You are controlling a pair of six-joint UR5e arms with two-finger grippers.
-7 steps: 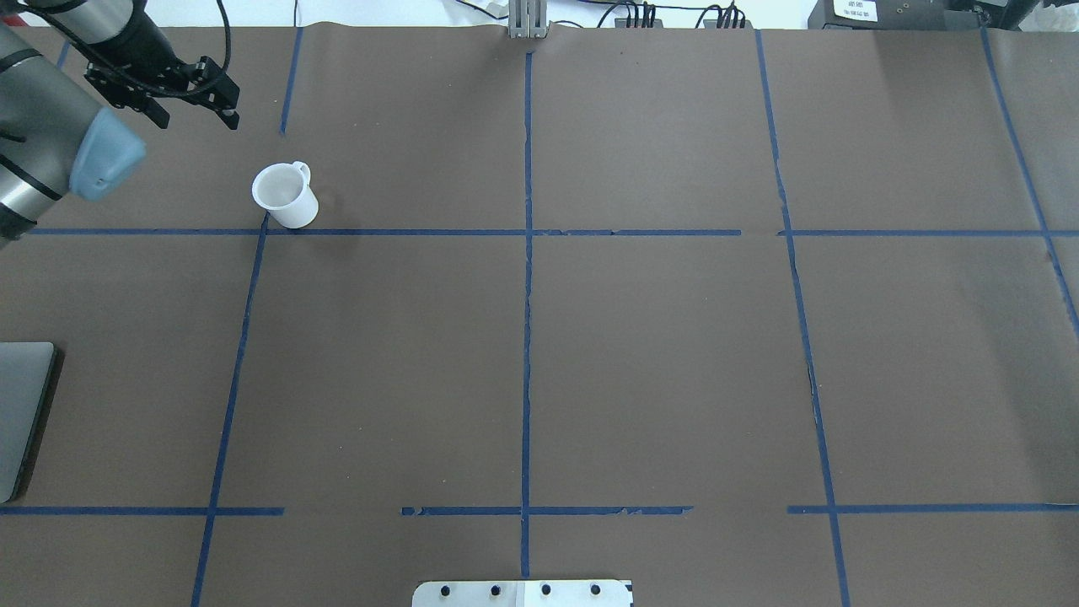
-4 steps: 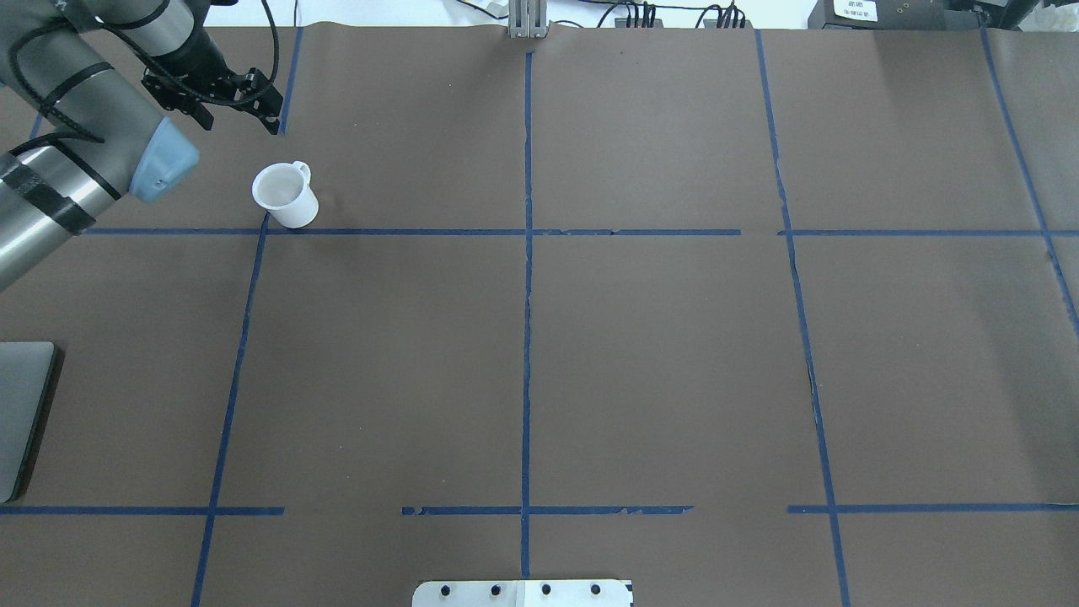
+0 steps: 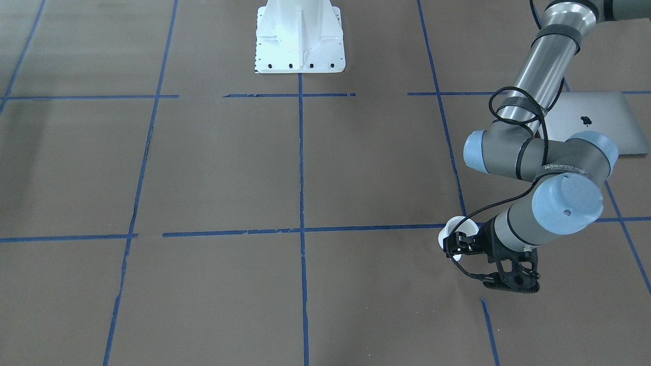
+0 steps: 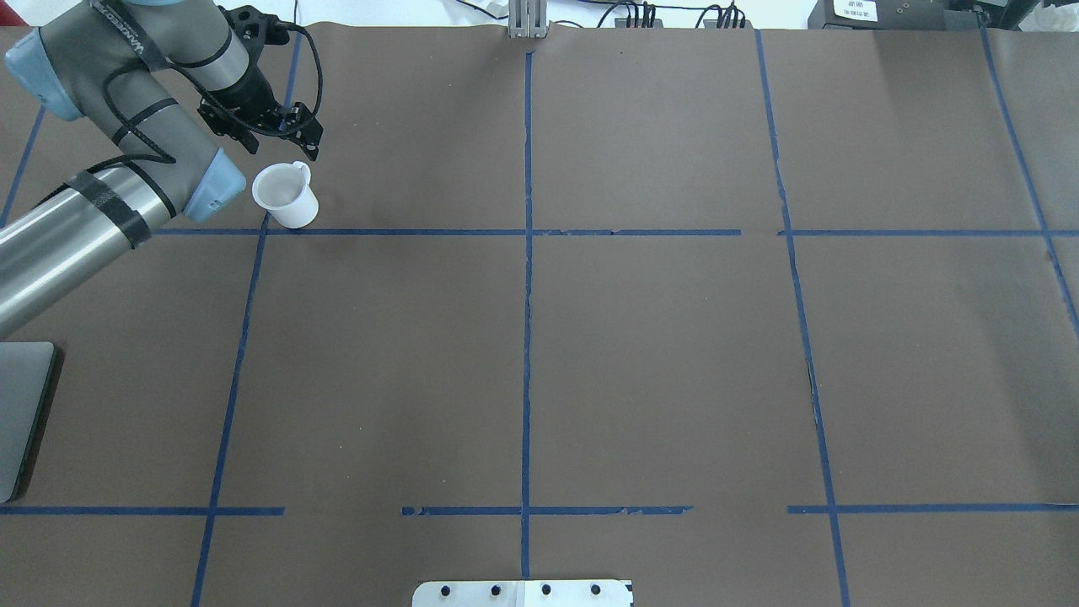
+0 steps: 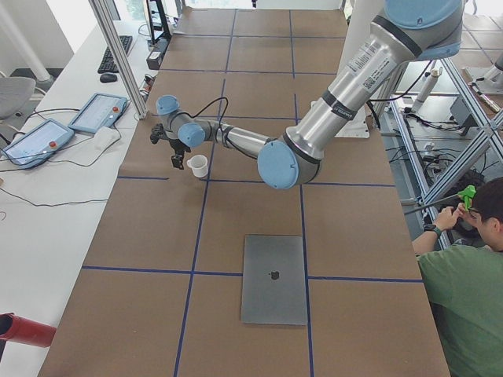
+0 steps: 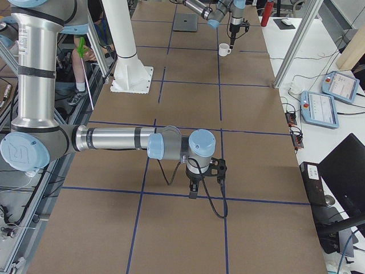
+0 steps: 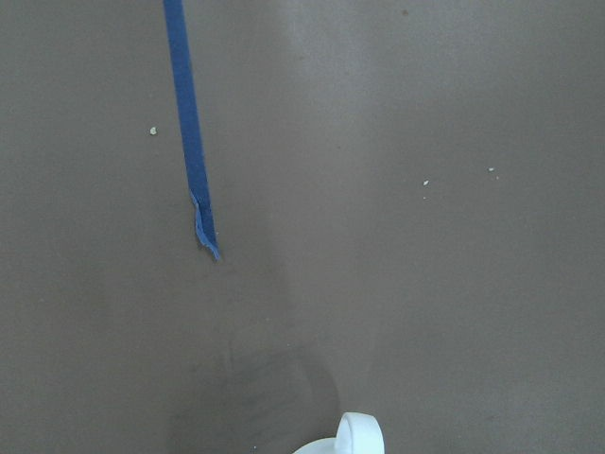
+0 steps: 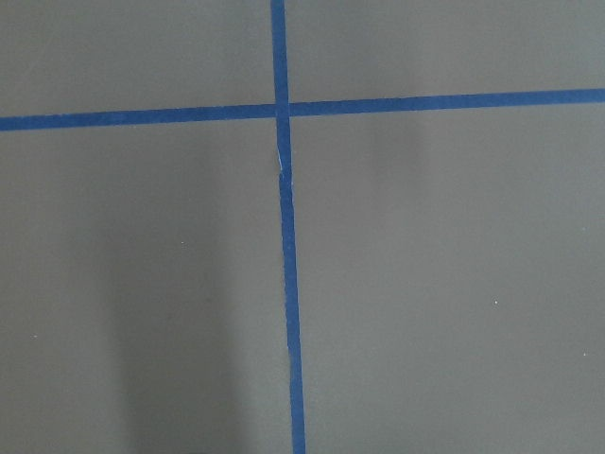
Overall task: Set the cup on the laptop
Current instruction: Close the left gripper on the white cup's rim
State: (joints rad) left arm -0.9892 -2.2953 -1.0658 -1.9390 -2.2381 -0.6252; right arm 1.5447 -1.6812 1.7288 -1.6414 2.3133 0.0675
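The cup (image 4: 285, 196), a small white mug, stands upright on the brown table at the far left, with its handle toward the far side. It also shows in the front view (image 3: 454, 227), the left view (image 5: 197, 166) and the right view (image 6: 224, 49). My left gripper (image 4: 282, 147) is open and empty, just beyond the cup's handle side and slightly above it. The left wrist view shows only the cup's handle (image 7: 360, 437) at the bottom edge. The laptop (image 3: 595, 119) lies closed and flat at the table's left end (image 4: 21, 413). My right gripper (image 6: 199, 185) hangs over bare table; it is open and empty.
The white bolted pedestal (image 3: 299, 38) stands at the robot side's middle. Blue tape lines (image 4: 527, 253) mark a grid on the table. My left arm's wrist joints hang between the cup and the laptop. An operator (image 5: 471, 259) sits beside the table.
My left arm has swung right across the far left corner, bringing the open gripper from well left of the cup to just beyond its handle. The cup has not moved.
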